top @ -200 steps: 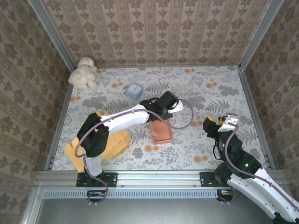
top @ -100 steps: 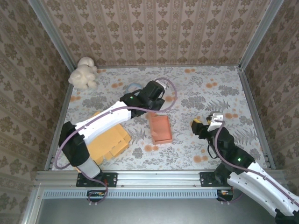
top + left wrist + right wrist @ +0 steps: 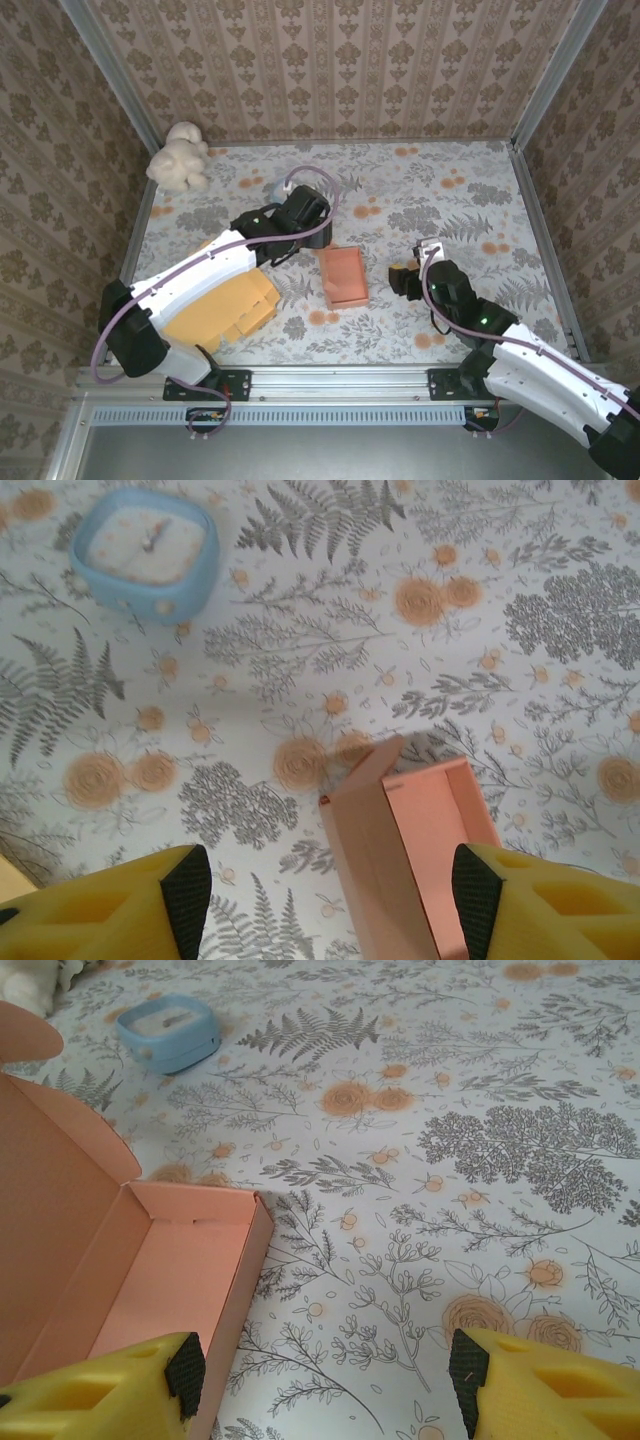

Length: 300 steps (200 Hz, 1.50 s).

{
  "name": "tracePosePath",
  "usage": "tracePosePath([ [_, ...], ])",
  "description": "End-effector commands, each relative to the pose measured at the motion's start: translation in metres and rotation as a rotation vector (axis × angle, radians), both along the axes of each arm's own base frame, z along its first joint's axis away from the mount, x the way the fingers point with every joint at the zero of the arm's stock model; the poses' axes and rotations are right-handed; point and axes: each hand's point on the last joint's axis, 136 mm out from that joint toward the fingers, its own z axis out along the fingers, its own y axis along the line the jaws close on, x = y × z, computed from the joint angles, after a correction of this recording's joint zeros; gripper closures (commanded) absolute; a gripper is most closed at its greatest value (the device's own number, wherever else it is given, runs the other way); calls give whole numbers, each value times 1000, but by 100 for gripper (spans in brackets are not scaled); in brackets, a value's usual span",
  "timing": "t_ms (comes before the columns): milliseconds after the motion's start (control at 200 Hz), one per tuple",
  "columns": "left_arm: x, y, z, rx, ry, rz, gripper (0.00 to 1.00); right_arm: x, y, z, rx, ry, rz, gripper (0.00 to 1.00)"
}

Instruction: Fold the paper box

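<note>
The paper box is a salmon-pink open tray with upright walls, lying on the floral table. My left gripper hovers just beyond the box's far left corner, open and holding nothing. In the left wrist view the box lies below the gap between the yellow fingers, with one end flap standing up. My right gripper is to the right of the box, open and empty. The right wrist view has the box at the left, its near wall beside the left finger.
A blue square container sits beyond the box. A cream plush toy is in the far left corner. Flat orange cardboard sheets lie at the near left. Patterned walls enclose the table.
My left arm has moved left and risen. My right arm has moved left, closer to the box. Both grippers stand a little wider.
</note>
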Motion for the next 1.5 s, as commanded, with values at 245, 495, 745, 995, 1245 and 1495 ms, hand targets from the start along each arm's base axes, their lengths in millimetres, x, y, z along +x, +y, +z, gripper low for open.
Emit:
tracePosePath([
  [245, -16, -10, -18, 89, 52, -23, 41, 7, 15, 12, 9, -5, 49, 30],
  [495, -18, -13, -32, 140, 78, -47, 56, 7, 15, 12, 10, -2, 51, 30],
  [745, -16, -15, -30, 159, 64, -62, 66, 7, 16, 12, 10, 0, 53, 31],
  [995, -16, -15, -33, 176, 69, -71, 79, 8, 15, 10, 6, 3, 48, 30],
  [1245, -14, -14, -27, 197, 48, -87, 90, 8, 15, 9, 3, 6, 46, 31],
  [1495, -7, -42, 10, 279, -144, -428, 100, 8, 18, 11, 6, -11, 65, 30],
])
